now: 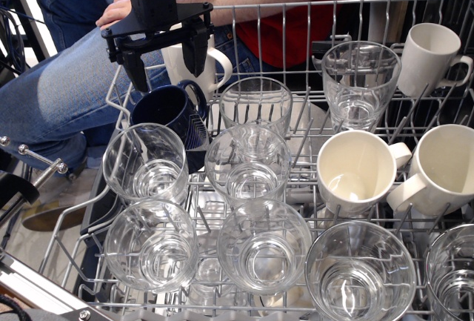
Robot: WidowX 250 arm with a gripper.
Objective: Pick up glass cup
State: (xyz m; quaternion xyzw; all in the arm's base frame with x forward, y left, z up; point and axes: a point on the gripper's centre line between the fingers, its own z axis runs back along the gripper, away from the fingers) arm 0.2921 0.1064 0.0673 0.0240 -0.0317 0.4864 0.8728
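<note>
Several clear glass cups stand upright in a wire dishwasher rack [311, 11]. One glass cup [145, 164] is at the left of the middle row, with another [248, 161] to its right and one [255, 106] behind that. More stand along the front row [151, 245] and one at the back right [361, 84]. My black gripper [167, 65] hangs open and empty at the upper left. It is above the dark blue mug [169, 113] and just behind the left middle glass, touching none.
A white mug [215, 65] stands right behind the gripper. More white mugs sit at the right [433, 58], [358, 173], [444, 169]. A seated person in jeans and a red shirt is behind the rack, with a hand [117, 11] near the gripper.
</note>
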